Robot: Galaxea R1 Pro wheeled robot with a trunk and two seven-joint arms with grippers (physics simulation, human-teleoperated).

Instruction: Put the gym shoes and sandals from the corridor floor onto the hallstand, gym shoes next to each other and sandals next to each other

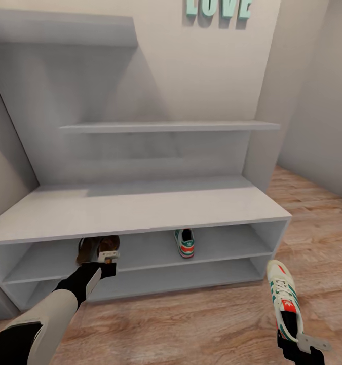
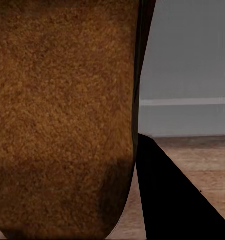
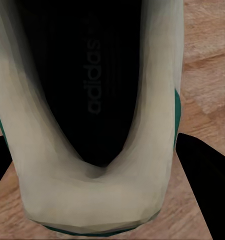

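Note:
The pale-grey hallstand [image 1: 140, 208] stands in front of me under teal "LOVE" letters. One gym shoe [image 1: 185, 242] rests on its upper open shelf, heel toward me. My left gripper [image 1: 109, 257] is shut on a brown sandal [image 1: 96, 247] at the mouth of that same shelf, toward the left; the sandal's tan insole [image 2: 62, 120] looms close in the left wrist view. My right gripper [image 1: 297, 340] is shut on the heel of the second gym shoe [image 1: 283, 299], held above the wood floor [image 1: 201, 324] to the right of the rack. That shoe's dark opening [image 3: 87, 85] faces the right wrist camera.
The rack's lower shelf [image 1: 181, 281] holds nothing I can see. A floating shelf [image 1: 165, 126] runs across the wall above the bench top. Walls close in at the left and the far right.

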